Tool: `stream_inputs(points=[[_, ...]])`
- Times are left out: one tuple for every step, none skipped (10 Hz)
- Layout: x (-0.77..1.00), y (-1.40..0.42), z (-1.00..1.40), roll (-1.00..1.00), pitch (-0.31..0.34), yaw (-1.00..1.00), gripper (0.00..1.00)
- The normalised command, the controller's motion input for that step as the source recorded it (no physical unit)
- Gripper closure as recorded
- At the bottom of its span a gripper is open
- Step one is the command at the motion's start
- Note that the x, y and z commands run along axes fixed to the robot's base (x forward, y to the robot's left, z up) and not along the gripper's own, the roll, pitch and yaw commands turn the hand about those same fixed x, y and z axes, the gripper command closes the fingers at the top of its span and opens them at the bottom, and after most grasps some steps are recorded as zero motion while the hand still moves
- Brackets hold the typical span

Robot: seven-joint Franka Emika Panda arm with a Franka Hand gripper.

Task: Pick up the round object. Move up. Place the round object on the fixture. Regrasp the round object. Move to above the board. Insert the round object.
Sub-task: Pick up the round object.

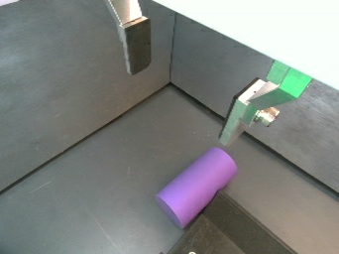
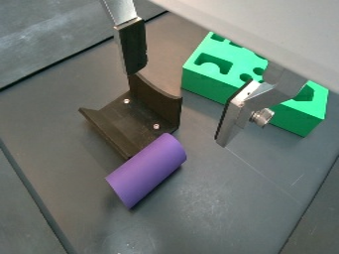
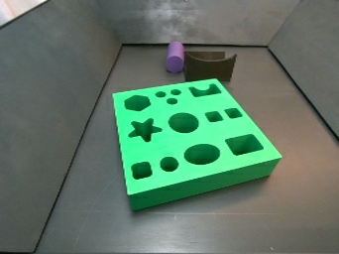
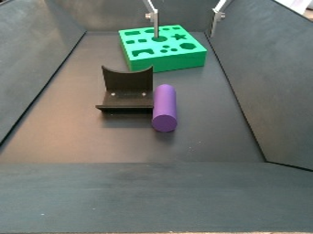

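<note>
The round object, a purple cylinder [image 2: 146,171], lies on its side on the dark floor, right beside the fixture [image 2: 133,114]; both side views show this pair, peg [image 4: 166,107] next to fixture [image 4: 124,90], and peg [image 3: 173,57] next to fixture [image 3: 209,64]. The green board [image 3: 185,134] sits flat with its cut-outs facing up. My gripper [image 2: 185,89] hangs open above the floor, almost right above the peg. Nothing is between its fingers [image 1: 137,45]. Only the finger ends reach into a side view, where the gripper [image 4: 186,13] is in front of the board [image 4: 159,46].
Grey walls [image 4: 239,64] enclose the floor on all sides. A corner of the walls [image 1: 169,84] is below the gripper in a wrist view. The peg [image 1: 199,186] lies a little off from that corner.
</note>
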Motion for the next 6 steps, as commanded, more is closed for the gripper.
stream_inputs(points=[[0.00, -0.03, 0.00, 0.00, -0.024, 0.00, 0.00], [-0.40, -0.23, -0.38, 0.06, -0.157, -0.14, 0.00], [0.39, -0.16, -0.94, 0.09, -0.023, 0.00, 0.00], [0.25, -0.23, -1.00, 0.09, -0.079, 0.00, 0.00], [0.18, -0.10, -0.94, 0.04, -0.116, 0.00, 0.00], [0.29, -0.04, -0.79, 0.02, -0.099, 0.00, 0.00]])
